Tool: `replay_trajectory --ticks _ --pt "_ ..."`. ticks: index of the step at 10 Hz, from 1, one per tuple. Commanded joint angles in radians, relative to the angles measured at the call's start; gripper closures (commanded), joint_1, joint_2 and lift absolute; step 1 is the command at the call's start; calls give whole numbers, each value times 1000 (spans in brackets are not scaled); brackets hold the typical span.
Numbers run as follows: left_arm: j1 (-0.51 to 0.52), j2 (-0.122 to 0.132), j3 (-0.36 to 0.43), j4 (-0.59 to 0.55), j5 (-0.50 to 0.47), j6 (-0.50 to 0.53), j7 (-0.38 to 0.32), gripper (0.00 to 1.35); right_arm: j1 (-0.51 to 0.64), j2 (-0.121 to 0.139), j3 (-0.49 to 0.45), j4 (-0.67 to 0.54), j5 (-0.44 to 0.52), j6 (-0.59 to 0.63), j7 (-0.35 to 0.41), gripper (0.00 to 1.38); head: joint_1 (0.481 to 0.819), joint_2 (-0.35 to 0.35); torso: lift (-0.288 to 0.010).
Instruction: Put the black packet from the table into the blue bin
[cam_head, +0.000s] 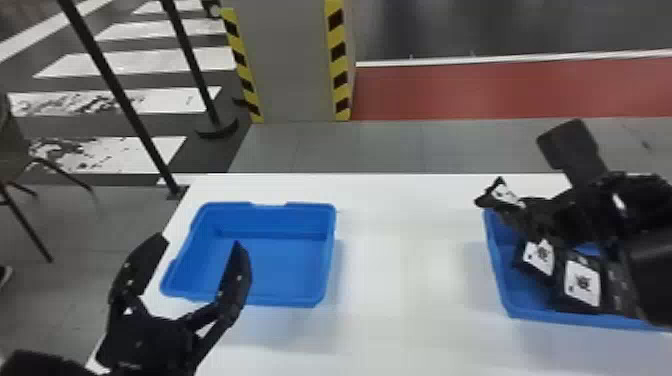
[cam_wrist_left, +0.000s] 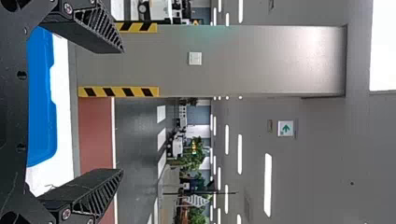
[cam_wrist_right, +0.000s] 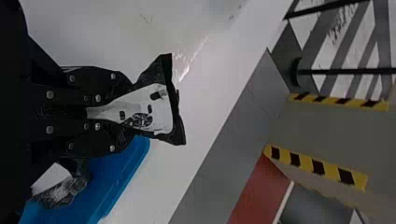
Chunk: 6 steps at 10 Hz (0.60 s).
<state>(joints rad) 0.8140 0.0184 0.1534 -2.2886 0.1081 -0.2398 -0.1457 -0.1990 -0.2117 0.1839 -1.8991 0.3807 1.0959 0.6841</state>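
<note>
Past the far edge of the work, grey floor (cam_head: 375, 145), and a red strip (cam_head: 505, 90) along it. Rising from that floor, 1 broad grey pillar (cam_head: 295, 60), edged with 2 yellow-and-black striped bands (cam_head: 339, 60). Across the front, a white table (cam_head: 405, 250), and beyond its far left corner, 2 slim black posts (cam_head: 120, 95).

On the table, set well apart, 2 open bins: at the left, a blue bin (cam_head: 272, 301), and at the right, another blue bin (cam_head: 575, 320), partly hidden behind the right arm (cam_head: 645, 250). Coming in from the right edge, that arm, reaching over the second bin.

At the near left corner of the first bin, the left gripper (cam_head: 201, 240), wide open, with 1 finger overlapping the bin in the head view. In the left wrist view too, 2 ribbed fingers (cam_wrist_left: 100, 28) spread far apart.

Near the far left corner of the second bin, the right gripper (cam_head: 522, 212), closed on a black packet (cam_head: 505, 194) with a white label. In the right wrist view, pinched between the fingertips, with the free end fanned out past them. Lying inside the second bin, at least 2 white-labelled packets (cam_head: 582, 284).
</note>
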Motion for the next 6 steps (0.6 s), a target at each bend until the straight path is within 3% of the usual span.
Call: replay_trajectory --ticks 1,3,5,6 --pt "3 0 2 0 2 -1 0 114 71 0 -130 -112 88 94 2 1133 695 86 -110" --pt "1 0 2 0 4 -1 0 114 113 -8 -202 -110 120 109 12 1053 695 -3 -110" --pt "1 0 2 0 4 -1 0 114 152 -2 -244 -71 98 21 -8 383 695 -71 -110" --pt "3 0 2 0 4 -3 0 114 182 5 -278 -73 64 -36 -26 131 695 -79 -110"
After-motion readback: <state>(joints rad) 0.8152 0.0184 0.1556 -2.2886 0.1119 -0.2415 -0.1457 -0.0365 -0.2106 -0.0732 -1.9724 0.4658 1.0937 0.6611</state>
